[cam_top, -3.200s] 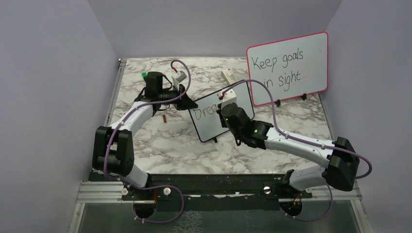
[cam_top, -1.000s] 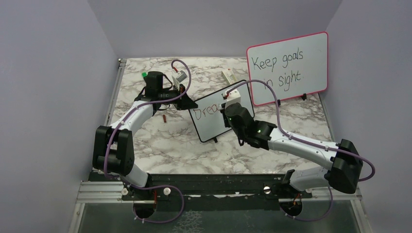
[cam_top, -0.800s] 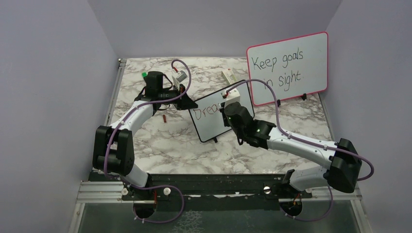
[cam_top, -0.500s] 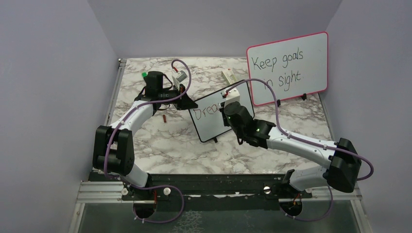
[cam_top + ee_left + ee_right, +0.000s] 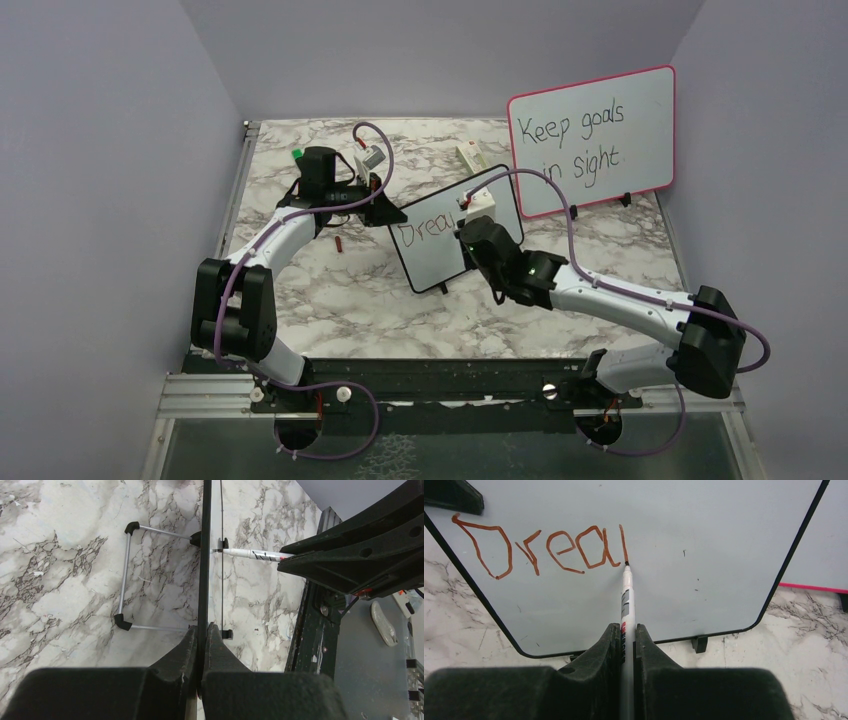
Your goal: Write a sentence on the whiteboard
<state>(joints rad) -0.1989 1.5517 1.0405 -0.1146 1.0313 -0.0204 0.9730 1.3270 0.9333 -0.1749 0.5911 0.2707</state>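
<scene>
At table (image 5: 330, 290) centre the whiteboard (image 5: 432, 255) stands, its 10 o'clock corner pinched in the left gripper (image 5: 202, 632); the right gripper (image 5: 626, 632), closed on the marker (image 5: 626, 592), may skew the sentence (image 5: 539, 547) if tip pressure rocks it.

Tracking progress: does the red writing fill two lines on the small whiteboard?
No, the whiteboard bears one line of red writing, "Drea" plus a stroke.

Two robot arms, the left arm (image 5: 285, 230) and the right arm (image 5: 620, 300), are reaching over one marble table (image 5: 350, 300). Two boards are standing there: one black-framed whiteboard (image 5: 430, 262) and one pink-framed board (image 5: 600, 130). One marker (image 5: 626, 600) is showing, and one unfinished red word (image 5: 560, 551), along with one small red piece (image 5: 340, 243) lying loose.
</scene>
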